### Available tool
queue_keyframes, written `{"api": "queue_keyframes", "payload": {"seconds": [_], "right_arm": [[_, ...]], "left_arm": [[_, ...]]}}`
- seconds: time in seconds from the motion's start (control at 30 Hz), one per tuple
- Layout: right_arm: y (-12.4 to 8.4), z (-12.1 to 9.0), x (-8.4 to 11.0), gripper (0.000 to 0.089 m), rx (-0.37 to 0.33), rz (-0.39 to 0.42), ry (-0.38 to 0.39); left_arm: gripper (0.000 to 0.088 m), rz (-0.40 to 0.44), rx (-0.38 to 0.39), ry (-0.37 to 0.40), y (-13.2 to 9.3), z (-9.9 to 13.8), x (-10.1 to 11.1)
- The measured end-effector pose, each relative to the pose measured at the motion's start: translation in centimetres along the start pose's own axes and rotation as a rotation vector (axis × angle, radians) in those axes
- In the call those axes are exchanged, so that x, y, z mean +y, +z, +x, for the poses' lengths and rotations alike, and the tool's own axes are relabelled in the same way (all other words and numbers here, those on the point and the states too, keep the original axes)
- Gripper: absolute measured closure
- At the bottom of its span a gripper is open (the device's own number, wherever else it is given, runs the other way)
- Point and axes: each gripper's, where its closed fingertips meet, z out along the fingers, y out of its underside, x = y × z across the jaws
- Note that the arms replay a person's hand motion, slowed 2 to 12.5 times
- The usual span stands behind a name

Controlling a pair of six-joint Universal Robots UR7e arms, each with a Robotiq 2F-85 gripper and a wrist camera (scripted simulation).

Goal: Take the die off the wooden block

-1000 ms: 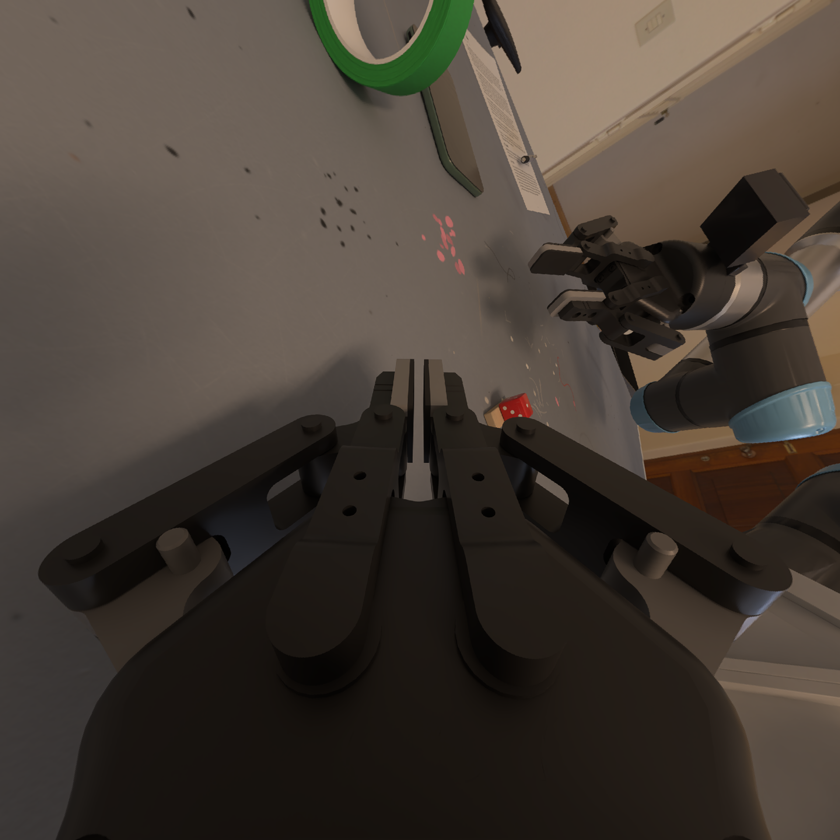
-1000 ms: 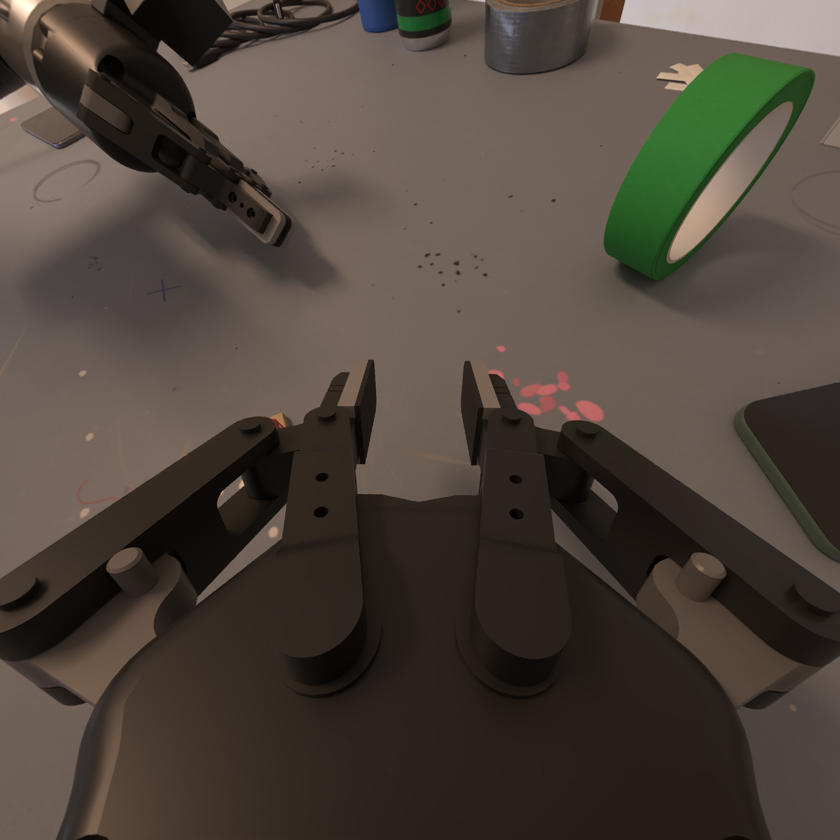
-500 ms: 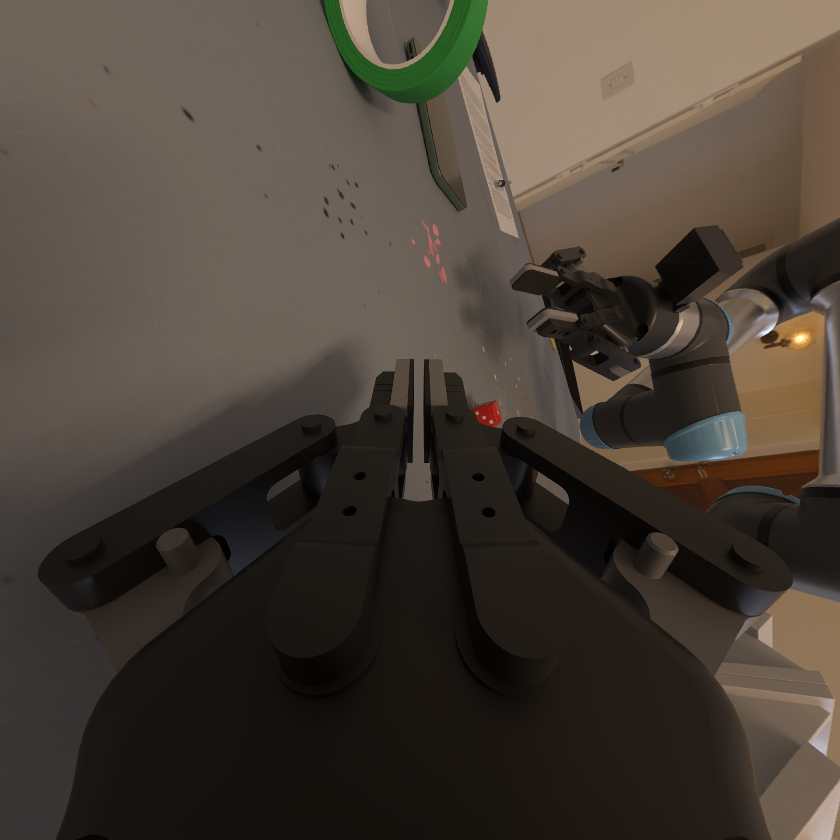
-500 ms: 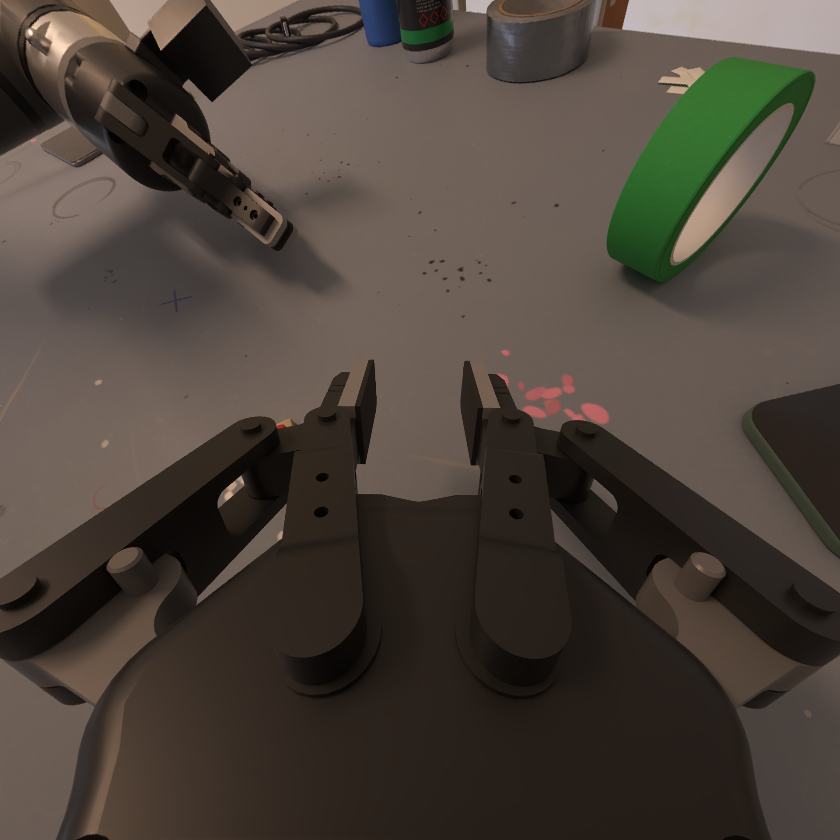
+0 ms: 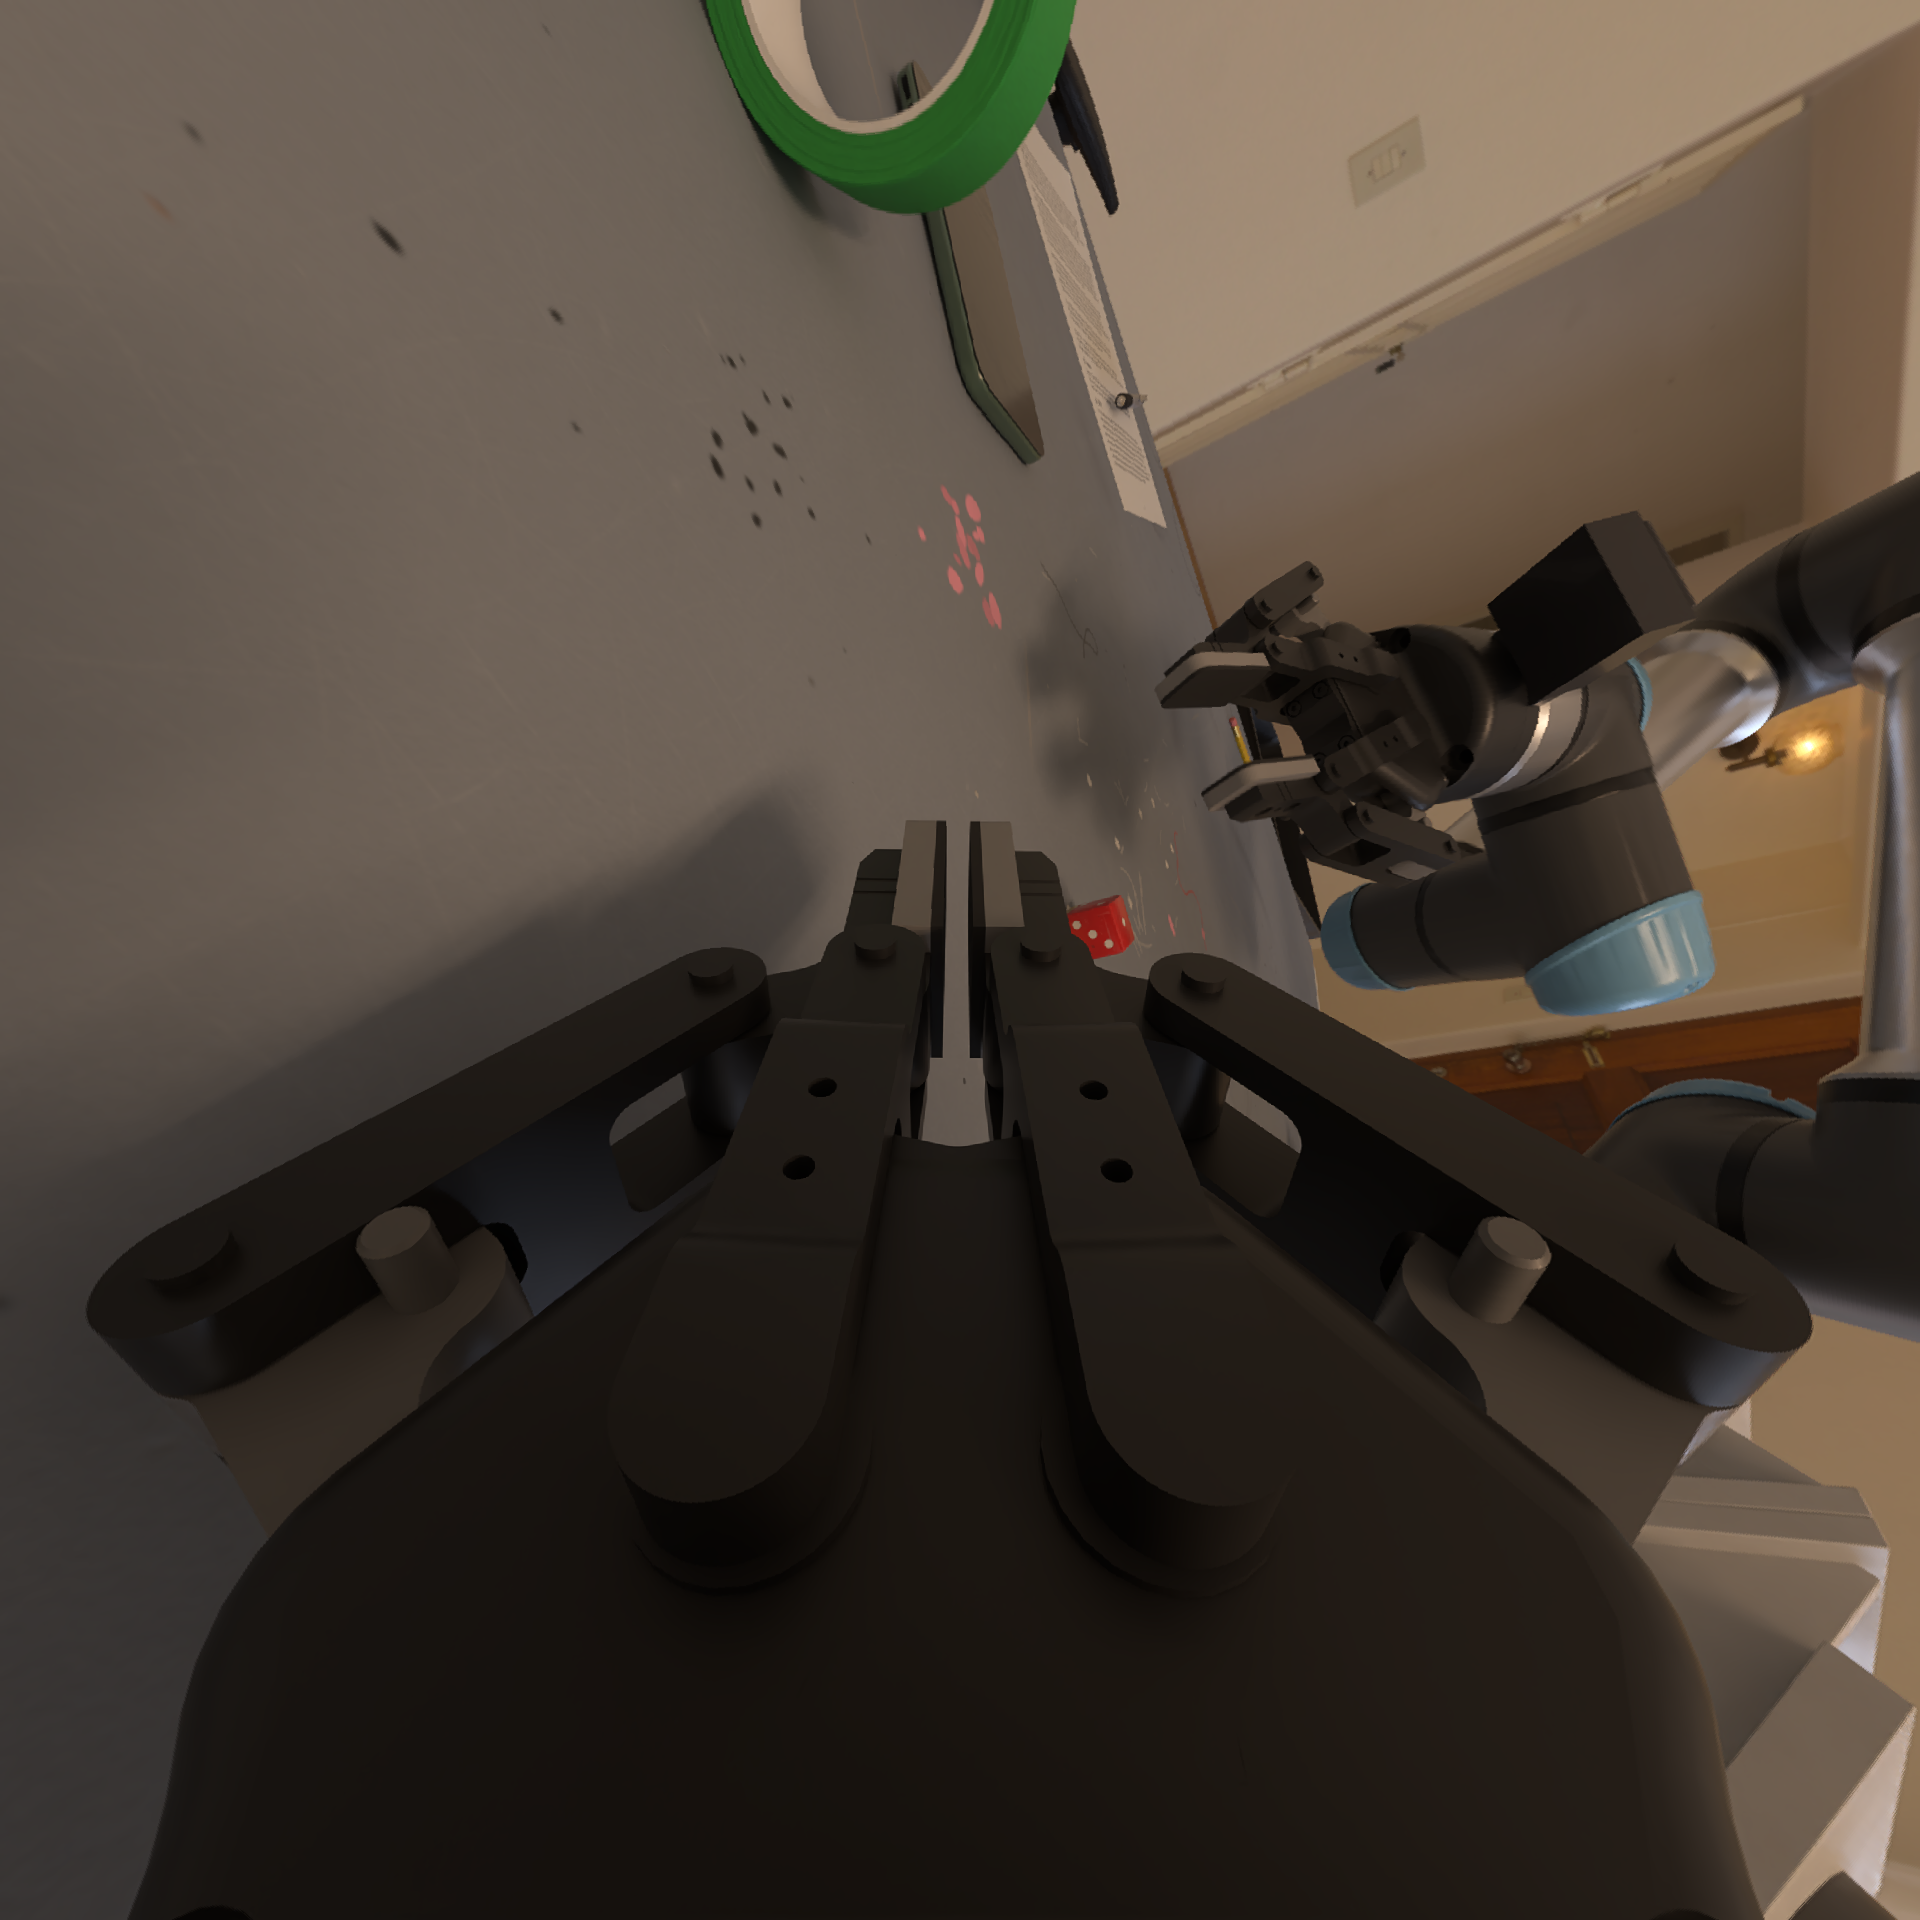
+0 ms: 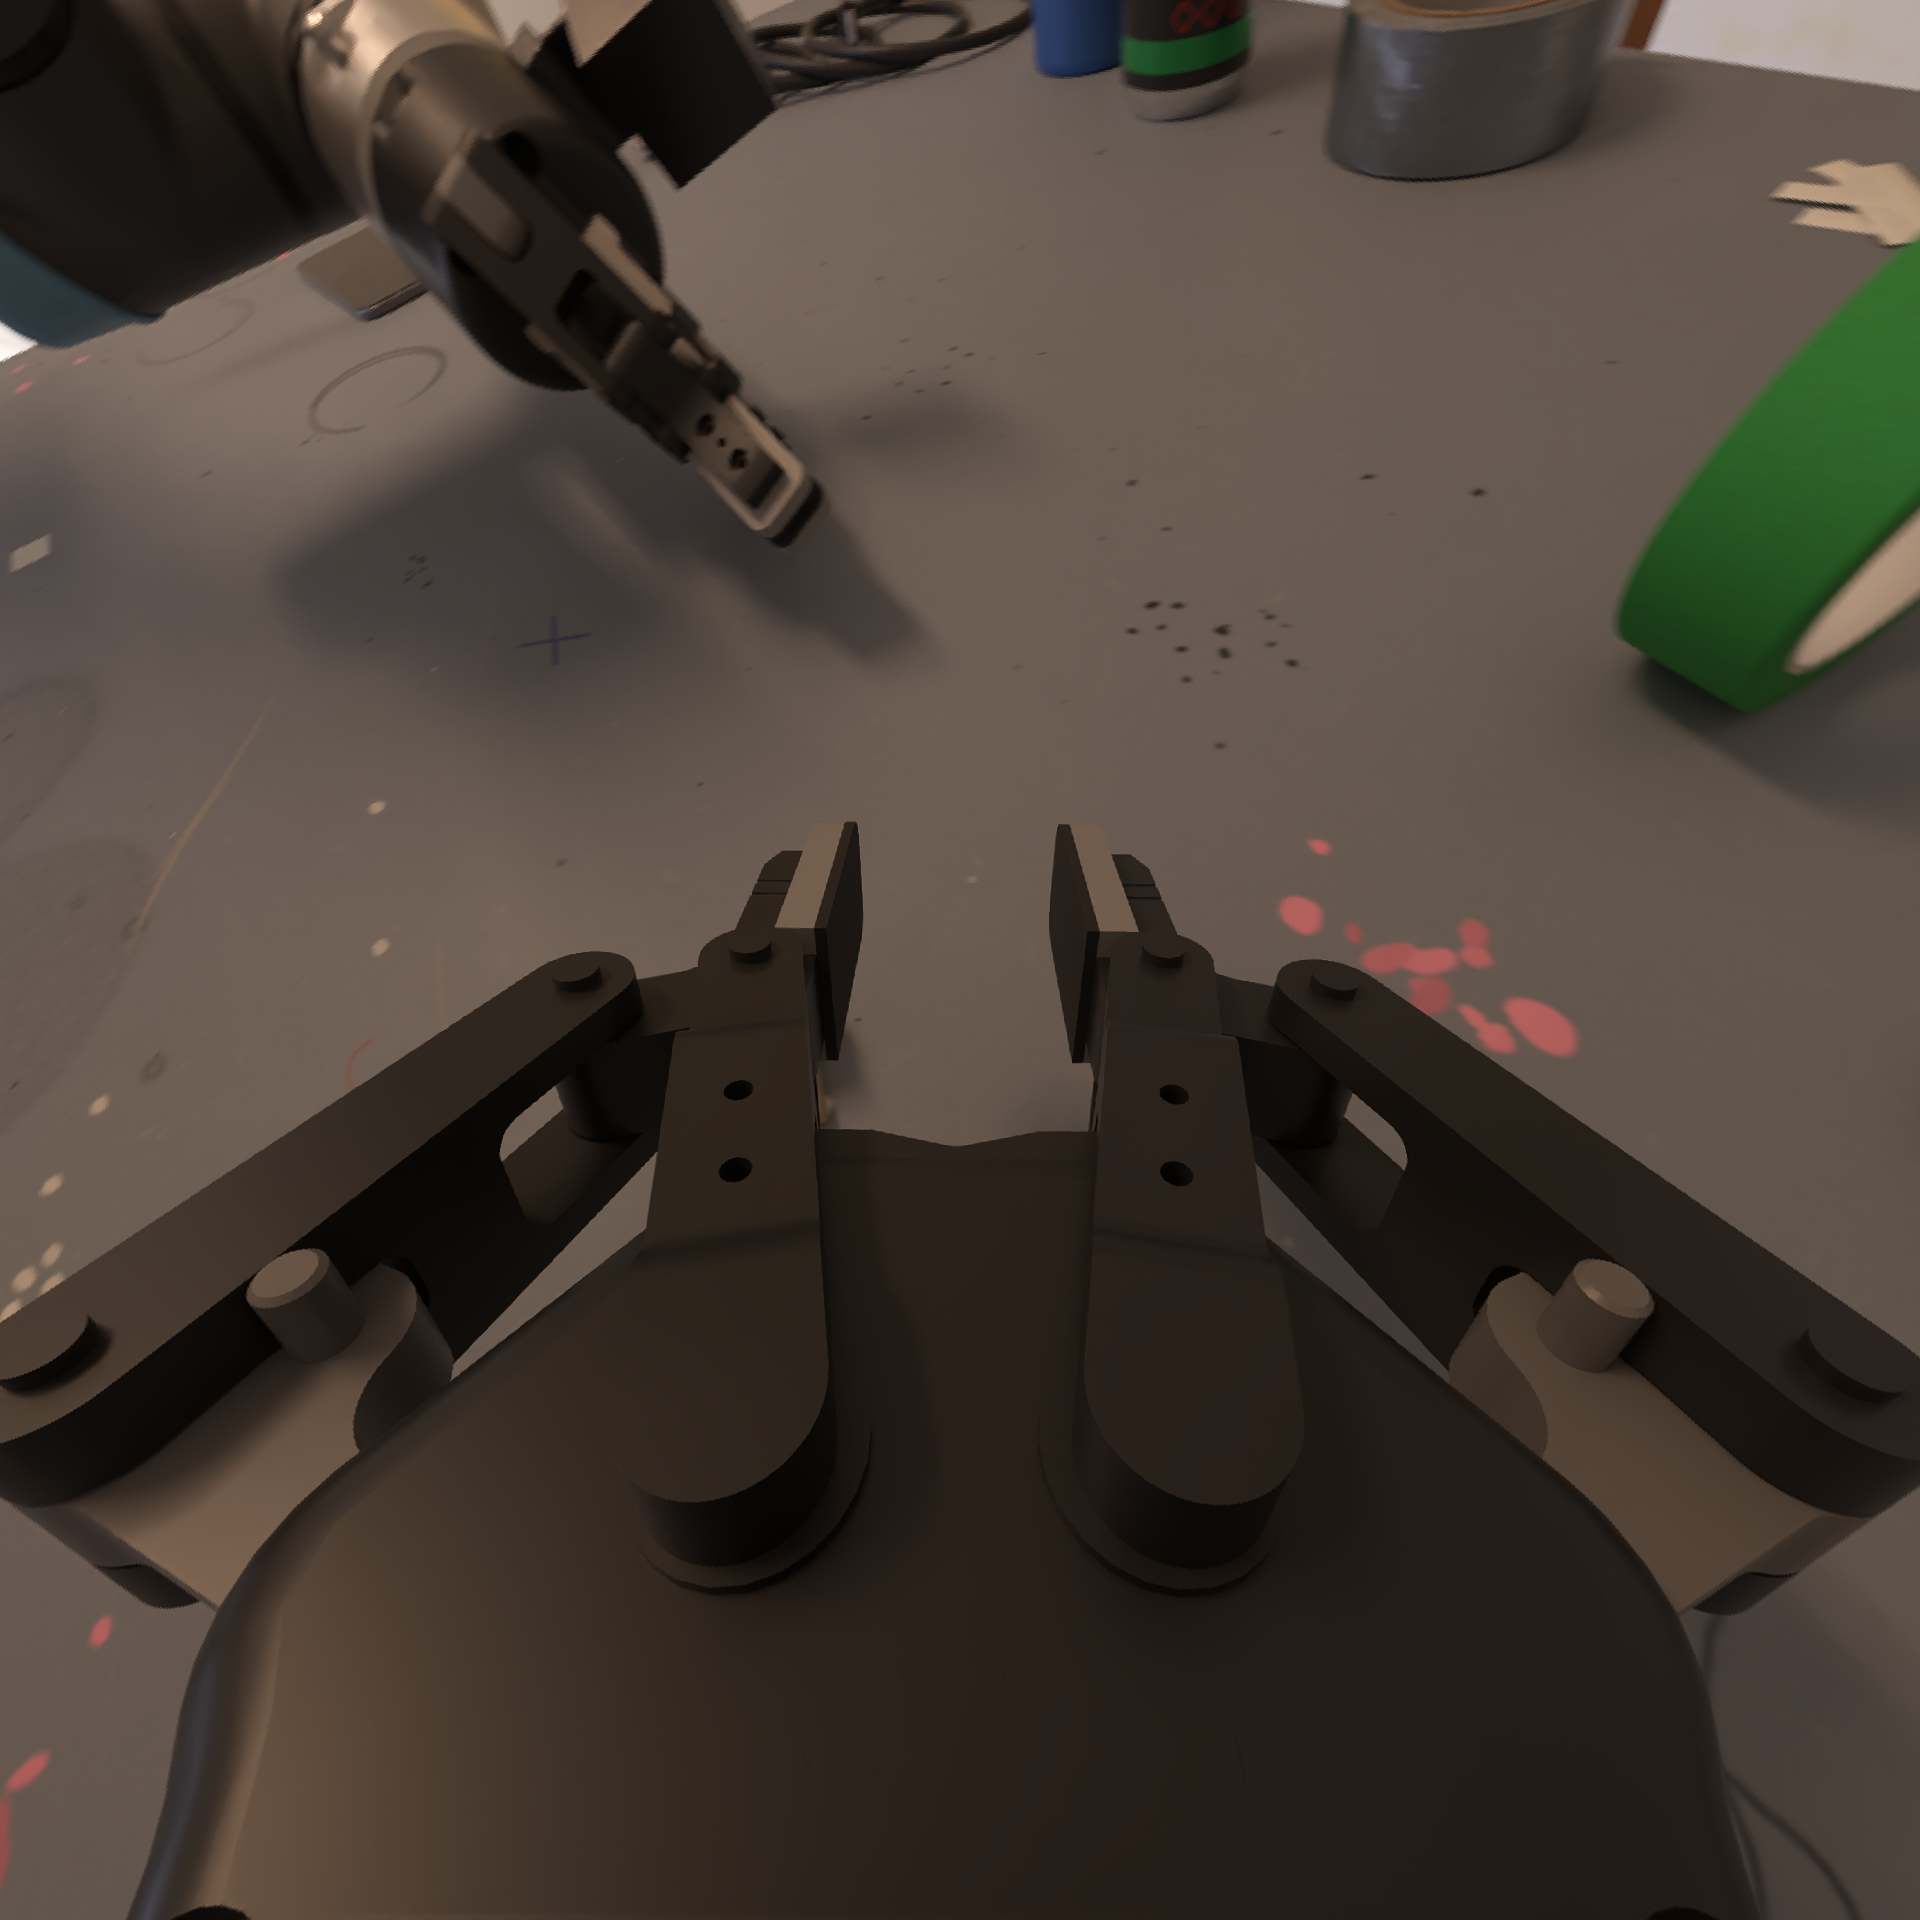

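Observation:
A red die (image 5: 1099,928) with white dots shows in the left wrist view, just right of my left gripper's fingers. The wooden block is hidden behind those fingers, so I cannot tell if the die rests on it. My left gripper (image 5: 958,862) is shut and empty, above the grey table (image 5: 416,623). It also shows in the right wrist view (image 6: 764,488) at upper left. My right gripper (image 6: 956,914) is open and empty, and it hovers over the table. In the left wrist view it (image 5: 1226,727) is beyond the die and to its right. The die does not show in the right wrist view.
A green tape roll (image 6: 1766,520) stands on edge at the right. It also shows in the left wrist view (image 5: 904,135). A grey tape roll (image 6: 1475,94), a bottle (image 6: 1184,57), a blue can (image 6: 1075,36) and cables (image 6: 883,31) line the far edge. A dark pad (image 5: 987,312) and a paper sheet (image 5: 1091,312) lie beyond the green roll.
In the right wrist view the left gripper and the green roll have slid right. In the left wrist view the block's tan edge has gone behind the fingers.

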Motion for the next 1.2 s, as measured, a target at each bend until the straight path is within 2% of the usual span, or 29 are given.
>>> {"api": "queue_keyframes", "payload": {"seconds": [0.17, 0.27, 0.53, 0.83, 1.2], "right_arm": [[0.7, -2.4, 0.5, 0.0555, -0.098, -0.035, -0.067], [1.1, -3.4, 0.9, 0.0554, -0.127, -0.060, -0.111], [1.9, -4.3, 2.5, 0.0555, -0.130, -0.148, -0.170], [2.2, -4.8, 3.0, 0.0571, -0.134, -0.182, -0.191], [2.5, -4.6, 4.3, 0.0599, -0.113, -0.256, -0.228]], "left_arm": [[0.0843, -0.032, -0.003, 0.023, 0.3, 0.2, 0.6], [0.0843, -0.052, 0.000, 0.035, 0.6, 0.4, 1.1], [0.0842, -0.080, 0.031, 0.044, 1.2, 1.4, 2.0], [0.0843, -0.093, 0.060, 0.053, 1.9, 2.7, 2.8], [0.0843, -0.108, 0.055, 0.065, 2.7, 4.0, 3.8]]}}
